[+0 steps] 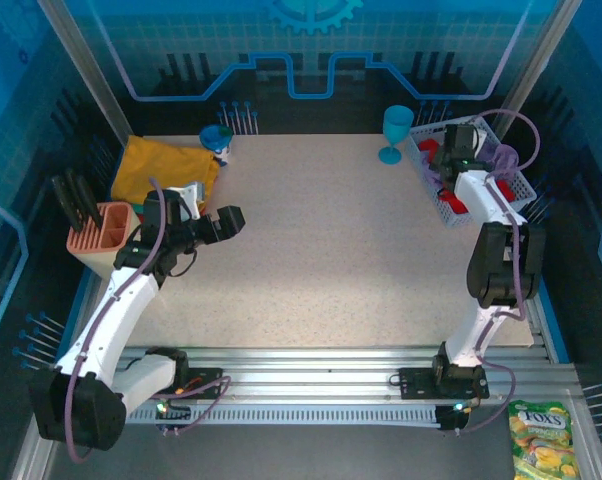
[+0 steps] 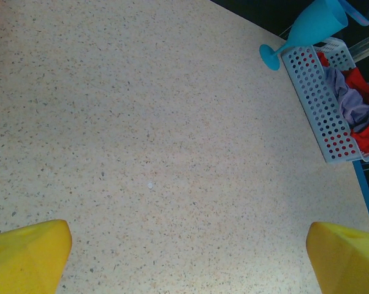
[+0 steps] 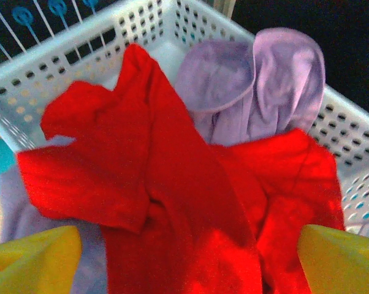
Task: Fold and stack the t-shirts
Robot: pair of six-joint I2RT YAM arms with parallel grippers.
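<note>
- Table [image 1: 321,250]: speckled top, bare across the whole middle stretch left of the basket [image 1: 526,190]; plenty of open room there.
- Basket: white, perforated walls, set at the table's edge, long side running along it.
- Basket contents: red shirt [image 3: 172,184] crumpled on top, spread across the middle. Lavender shirt [image 3: 258,79] is bunched against the basket's far wall, partly under the red one, and more lavender cloth shows at the near-left side.
- Blue goblet [image 1: 395,132]: upright, just beside the basket's left side.
- Mustard shirt [image 1: 166,170]: lies across the table from the basket, at the opposite edge.
- Knife holder [image 1: 101,235]: also on the side opposite the basket, nearer than the mustard shirt.
- Right gripper [image 3: 187,257]: directly over the basket, fingers wide apart with the red shirt below and between them, not clamped on it.
- Left gripper [image 2: 187,257]: well apart from the basket, over bare table near the mustard shirt, fingers spread wide, holding nothing.
</note>
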